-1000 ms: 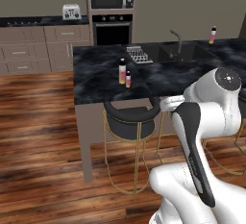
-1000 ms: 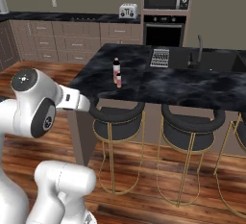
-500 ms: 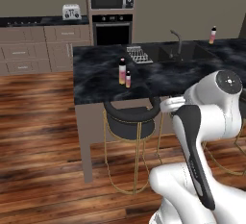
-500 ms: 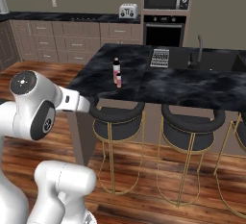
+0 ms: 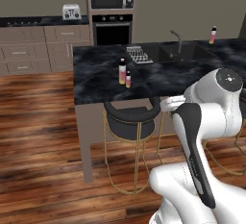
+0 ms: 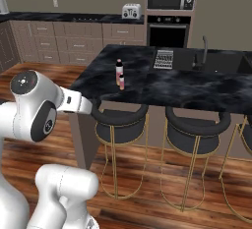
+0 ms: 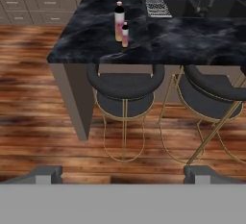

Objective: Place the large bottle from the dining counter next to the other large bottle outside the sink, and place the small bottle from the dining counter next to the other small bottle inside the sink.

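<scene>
Tool (image 7: 123, 175) wide open, empty, above wood floor (image 7: 43, 117) nr dining counter (image 7: 192, 40).

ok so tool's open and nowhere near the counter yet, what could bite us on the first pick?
1. The large bottle and small bottle stand almost touching on the dining counter, so closing on one could topple the other.
2. Stools sit tucked under the near edge; the base may be kept back, making the reach long.
3. The open tool hangs low, facing the stools, so rising to the slab could clip its edge.
</scene>
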Available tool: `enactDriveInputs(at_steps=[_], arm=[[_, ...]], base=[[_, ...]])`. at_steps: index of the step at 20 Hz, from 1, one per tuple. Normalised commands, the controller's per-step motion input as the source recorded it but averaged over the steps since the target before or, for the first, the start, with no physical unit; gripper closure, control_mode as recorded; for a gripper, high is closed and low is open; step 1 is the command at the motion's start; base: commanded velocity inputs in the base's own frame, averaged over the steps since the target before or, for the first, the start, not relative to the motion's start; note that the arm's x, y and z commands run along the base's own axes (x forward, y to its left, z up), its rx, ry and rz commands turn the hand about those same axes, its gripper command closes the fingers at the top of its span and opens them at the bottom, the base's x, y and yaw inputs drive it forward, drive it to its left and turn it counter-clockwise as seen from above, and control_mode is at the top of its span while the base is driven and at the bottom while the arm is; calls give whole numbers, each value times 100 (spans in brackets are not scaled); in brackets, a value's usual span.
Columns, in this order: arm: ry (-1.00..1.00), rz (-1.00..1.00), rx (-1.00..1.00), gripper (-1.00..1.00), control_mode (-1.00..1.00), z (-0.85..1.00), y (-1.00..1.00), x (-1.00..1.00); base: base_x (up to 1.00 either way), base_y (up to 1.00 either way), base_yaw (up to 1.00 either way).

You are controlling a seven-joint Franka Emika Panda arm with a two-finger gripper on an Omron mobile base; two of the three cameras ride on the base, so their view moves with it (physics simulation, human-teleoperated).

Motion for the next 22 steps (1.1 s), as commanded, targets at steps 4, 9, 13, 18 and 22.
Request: enactDriveInputs(at_steps=[4,9,13,18,22], arm=[[0,0,0,-100,100,0,0,0],[0,0,0,-100,100,0,0,0],[0,0,0,-100,100,0,0,0],[0,0,0,-100,100,0,0,0],[0,0,0,-100,100,0,0,0]], base=[[25,0,0],[35,0,0],[35,0,0],[42,0,0],[51,0,0]])
